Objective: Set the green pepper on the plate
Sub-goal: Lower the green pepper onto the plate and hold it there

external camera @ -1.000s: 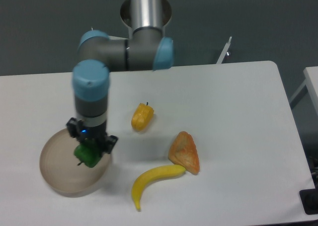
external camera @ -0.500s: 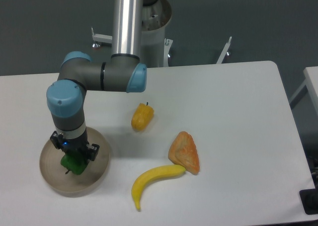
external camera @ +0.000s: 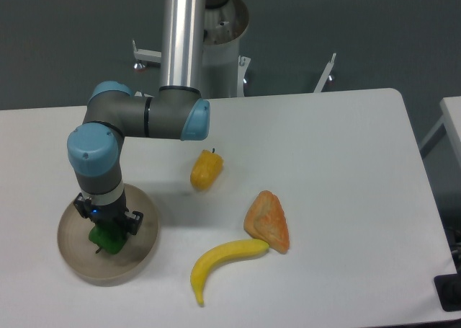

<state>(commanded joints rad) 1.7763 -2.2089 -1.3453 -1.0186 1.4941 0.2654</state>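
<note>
pepper placement looked nearly done: the green pepper (external camera: 105, 237) sat low inside the plate (external camera: 141, 250), near its middle, so it would not roll off the rim. the jaws (external camera: 108, 225) stood clamped on it from above, seemingly awaiting release. the yellow pepper (external camera: 206, 169) lay well apart on the surface (external camera: 346, 162).

White table (external camera: 346, 148), rounded far-right corner, dark floor behind. Directly on it: beige plate (external camera: 141, 254) near the front-left edge; yellow-orange pepper (external camera: 206, 169) around mid-table, stem pointing away; orange wedge-shaped piece (external camera: 269, 222) to the right of centre; yellow banana (external camera: 220, 259) in front, its right tip touching the wedge's lower edge. Pepper well apart from plate and wedge.
</note>
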